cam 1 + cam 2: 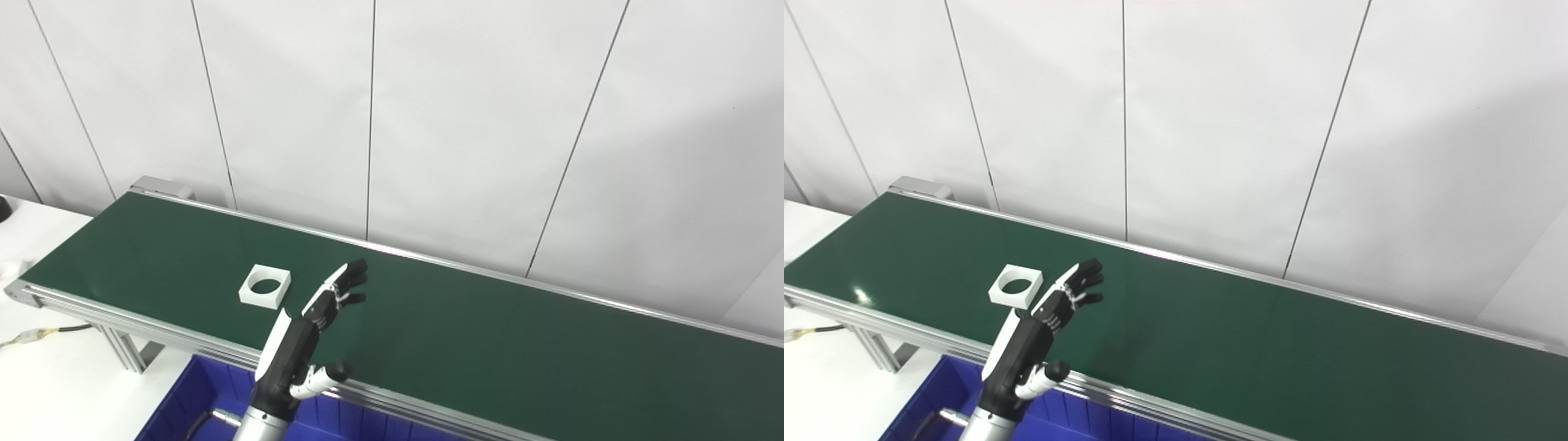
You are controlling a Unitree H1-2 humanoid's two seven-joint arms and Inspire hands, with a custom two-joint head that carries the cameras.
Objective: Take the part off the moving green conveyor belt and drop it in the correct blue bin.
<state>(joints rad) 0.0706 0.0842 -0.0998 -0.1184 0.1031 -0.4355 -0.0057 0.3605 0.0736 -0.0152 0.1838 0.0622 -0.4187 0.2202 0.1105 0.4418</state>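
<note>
A white square part with a round hole (264, 285) lies flat on the green conveyor belt (490, 343), toward its left end. It also shows in the right eye view (1015, 285). My left hand (318, 321) is raised over the belt's near edge, just right of the part and apart from it. Its fingers (343, 285) are close together and slightly curled, the thumb (327, 373) sticks out to the right, and it holds nothing. The right hand is not in view.
A blue bin (184, 404) sits below the belt's near edge, under my left forearm. The belt's aluminium frame (122, 318) runs along the front. A white table (55, 380) with a cable lies at the left. White wall panels stand behind.
</note>
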